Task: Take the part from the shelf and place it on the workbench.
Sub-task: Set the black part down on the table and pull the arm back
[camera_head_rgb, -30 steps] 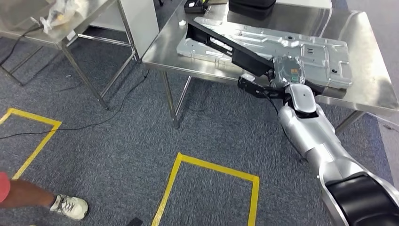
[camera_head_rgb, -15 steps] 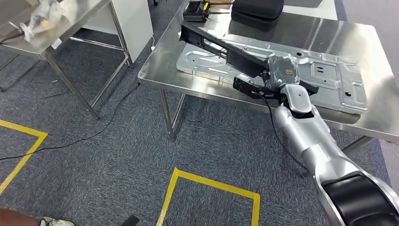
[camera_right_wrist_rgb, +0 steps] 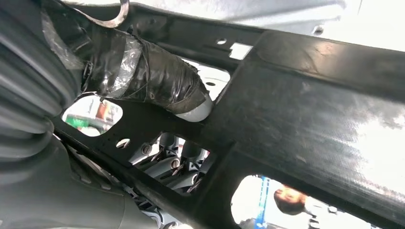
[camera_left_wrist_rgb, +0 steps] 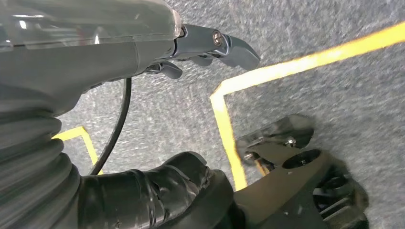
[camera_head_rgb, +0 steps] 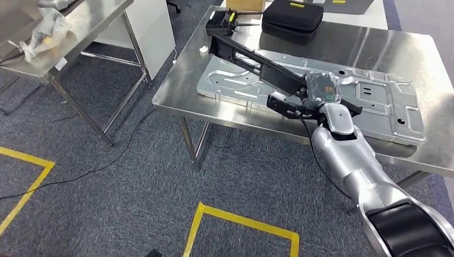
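The part (camera_head_rgb: 251,56) is a long black frame with cut-outs. My right hand (camera_head_rgb: 321,88) grips its near end and holds it slanting above the steel workbench (camera_head_rgb: 179,99), over a large silver sheet-metal panel (camera_head_rgb: 375,101) that lies there. The far end of the part reaches toward the bench's back left corner. In the right wrist view the black part (camera_right_wrist_rgb: 305,95) crosses close in front, with my taped thumb (camera_right_wrist_rgb: 148,71) on one side and the fingers (camera_right_wrist_rgb: 176,164) showing through an opening. My left hand (camera_left_wrist_rgb: 143,47) hangs over the carpet, fingers apart, holding nothing.
A black case (camera_head_rgb: 292,16) and a small black device (camera_head_rgb: 220,20) stand at the bench's back edge. A second steel table (camera_head_rgb: 91,21) with a plastic bag (camera_head_rgb: 45,29) is at the left. Yellow tape squares (camera_head_rgb: 241,217) and a cable (camera_head_rgb: 107,163) mark the carpet.
The whole view has shifted as the camera moved toward the workbench. My right hand, still gripping the part, now sits farther over the bench. The person's leg at the lower left is gone.
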`<state>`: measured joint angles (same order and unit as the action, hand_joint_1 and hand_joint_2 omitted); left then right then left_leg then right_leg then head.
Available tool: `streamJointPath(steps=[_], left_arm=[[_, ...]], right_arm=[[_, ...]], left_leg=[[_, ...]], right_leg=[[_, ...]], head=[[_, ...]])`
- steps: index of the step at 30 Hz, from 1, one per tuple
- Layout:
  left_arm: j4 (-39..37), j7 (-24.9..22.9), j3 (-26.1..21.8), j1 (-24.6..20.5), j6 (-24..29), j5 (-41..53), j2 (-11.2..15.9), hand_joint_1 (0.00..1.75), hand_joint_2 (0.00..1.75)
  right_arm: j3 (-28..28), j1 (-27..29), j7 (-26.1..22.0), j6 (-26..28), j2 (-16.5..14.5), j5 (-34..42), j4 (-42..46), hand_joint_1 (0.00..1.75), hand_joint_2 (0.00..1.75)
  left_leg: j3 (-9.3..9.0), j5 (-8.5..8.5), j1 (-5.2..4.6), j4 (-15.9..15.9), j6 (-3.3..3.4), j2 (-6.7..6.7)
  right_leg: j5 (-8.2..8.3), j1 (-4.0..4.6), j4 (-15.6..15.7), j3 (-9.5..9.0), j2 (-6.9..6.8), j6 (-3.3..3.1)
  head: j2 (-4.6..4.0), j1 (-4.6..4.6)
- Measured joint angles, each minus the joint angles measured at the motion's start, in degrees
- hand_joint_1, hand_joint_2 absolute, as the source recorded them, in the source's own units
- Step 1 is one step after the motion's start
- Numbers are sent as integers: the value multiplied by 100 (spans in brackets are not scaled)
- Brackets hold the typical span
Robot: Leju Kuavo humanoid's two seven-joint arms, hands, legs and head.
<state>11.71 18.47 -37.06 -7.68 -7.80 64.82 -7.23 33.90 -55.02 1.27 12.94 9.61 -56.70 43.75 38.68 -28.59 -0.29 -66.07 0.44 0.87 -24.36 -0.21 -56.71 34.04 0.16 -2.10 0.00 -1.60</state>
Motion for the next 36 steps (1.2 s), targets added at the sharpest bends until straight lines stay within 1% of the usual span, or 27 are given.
streamJointPath(steps=[1,2,3,4,5,7,8,10,12,14,16,17,18,19,21,22,23,25,27,28,29,30,32,33,34,35,36], left_arm=[[0,30,2,3,-3,1,0,0,175],[-1,64,6,7,-5,2,0,0,175],[-1,93,10,11,-8,4,1,0,175],[-1,110,14,12,-9,5,2,0,175],[-1,119,17,12,-6,5,5,0,175],[0,123,22,7,-1,5,10,0,175],[0,120,26,4,0,4,11,0,175],[0,113,31,5,0,3,11,0,175],[-1,107,34,11,1,3,10,0,175],[0,107,40,6,5,8,10,0,175],[1,106,48,-2,9,15,10,0,175],[1,106,50,-1,10,19,10,0,175],[1,104,52,1,9,21,11,0,175],[1,102,52,4,9,23,10,0,175],[1,100,54,8,7,25,9,0,175],[0,102,54,6,5,25,8,0,175],[0,105,55,2,4,27,7,0,175],[0,116,57,-2,4,35,7,0,175],[2,124,59,-2,5,41,8,0,175],[2,126,60,-4,7,42,8,0,175],[3,127,60,-4,8,42,9,0,175],[3,128,60,3,9,42,9,0,175],[3,128,61,23,6,42,9,0,175],[3,128,62,32,5,41,9,0,175],[3,128,62,38,4,40,9,0,175],[3,128,62,40,5,40,9,0,175],[3,128,62,44,7,40,10,0,175]], right_arm=[[3,-2,-3,-2,1,0,-1,175,175],[7,4,-8,-3,1,0,0,175,175],[11,13,-16,-4,1,0,1,175,175],[16,19,-26,-4,1,0,1,175,175],[20,23,-36,-3,1,0,2,175,175],[25,12,-49,-1,1,0,3,175,175],[26,7,-52,0,2,0,5,175,175],[27,5,-53,0,3,0,7,175,175],[28,10,-53,-2,2,1,19,175,175],[29,1,-53,-5,2,3,29,175,175],[31,3,-53,-9,2,7,25,175,175],[31,15,-53,-11,1,8,20,175,175],[31,30,-52,-12,2,9,13,175,175],[31,40,-50,-13,2,9,7,175,175],[31,33,-46,-11,3,9,1,175,175],[31,19,-45,-9,2,9,1,175,175],[32,4,-47,-7,1,9,1,175,175],[33,-9,-51,-4,-1,9,-1,175,175],[32,-7,-54,-2,-2,9,-1,175,175],[31,-9,-55,-1,-3,9,-1,175,175],[31,-14,-56,0,-4,9,1,175,175],[31,-16,-58,0,-6,9,0,175,175],[33,-4,-59,0,-14,9,-2,175,175],[34,9,-60,0,-21,9,-3,175,175],[36,21,-60,0,-27,9,-4,175,175],[38,28,-60,0,-32,9,-5,175,175],[39,31,-60,1,-36,9,-6,175,175]], left_leg=[[211,-109,32,-368,-33,-16],[381,-147,61,-633,-61,-32],[460,-85,84,-704,-82,-44],[422,79,100,-549,-96,-52],[277,312,112,-196,-100,-58],[-45,586,108,497,-78,-64],[-138,620,98,687,-56,-63],[-166,579,74,748,1,-54],[-195,588,89,792,71,-55],[-236,603,109,851,136,-57],[-249,592,106,851,169,-52],[-253,582,105,845,176,-48],[-261,570,104,836,179,-44],[-271,553,104,823,176,-40],[-296,506,104,791,151,-36],[-300,474,95,771,125,-35],[-302,447,89,765,94,-35],[-311,404,79,774,26,-38],[-339,372,86,766,-38,-46],[-315,330,89,670,-65,-50],[-219,245,94,446,-90,-54],[-52,131,102,110,-106,-56],[417,-75,106,-657,-130,-58],[590,-49,106,-852,-130,-59],[664,98,102,-828,-118,-58],[616,357,95,-559,-90,-58],[494,657,78,-137,-46,-57]], right_leg=[[-22,-1,-8,-21,-5,-7],[-48,-2,-22,-40,-5,-2],[-77,-4,-40,-60,-3,9],[-110,-9,-63,-83,-1,27],[-149,-14,-90,-107,0,50],[-223,-12,-149,-128,1,109],[-246,-6,-170,-123,0,142],[-264,5,-175,-111,-2,206],[-318,-4,-209,-98,-4,268],[-541,-19,-576,68,-7,320],[-859,-28,-1311,443,-8,356],[-941,-33,-1628,629,-8,369],[-912,-41,-1768,739,-8,376],[-770,-49,-1688,745,-10,377],[-320,-60,-985,477,-14,357],[-182,-49,-618,319,-16,337],[-116,-35,-366,203,-16,311],[-157,-1,-221,122,-10,256],[-167,-23,-190,63,6,188],[-178,-38,-168,14,9,146],[-196,-54,-148,-46,6,105],[-230,-52,-141,-103,-2,73],[-321,-41,-143,-216,-4,39],[-373,-33,-143,-282,3,38],[-432,-25,-144,-359,11,42],[-499,-17,-144,-450,18,50],[-572,-15,-139,-533,20,59]], head=[[0,-2],[0,-1],[0,-1],[0,-2],[0,-2],[0,1],[0,2],[0,5],[0,7],[0,10],[0,10],[0,10],[0,10],[0,10],[0,12],[0,12],[0,11],[0,11],[0,11],[0,9],[0,10],[0,10],[0,9],[0,9],[0,9],[0,8],[0,10]])
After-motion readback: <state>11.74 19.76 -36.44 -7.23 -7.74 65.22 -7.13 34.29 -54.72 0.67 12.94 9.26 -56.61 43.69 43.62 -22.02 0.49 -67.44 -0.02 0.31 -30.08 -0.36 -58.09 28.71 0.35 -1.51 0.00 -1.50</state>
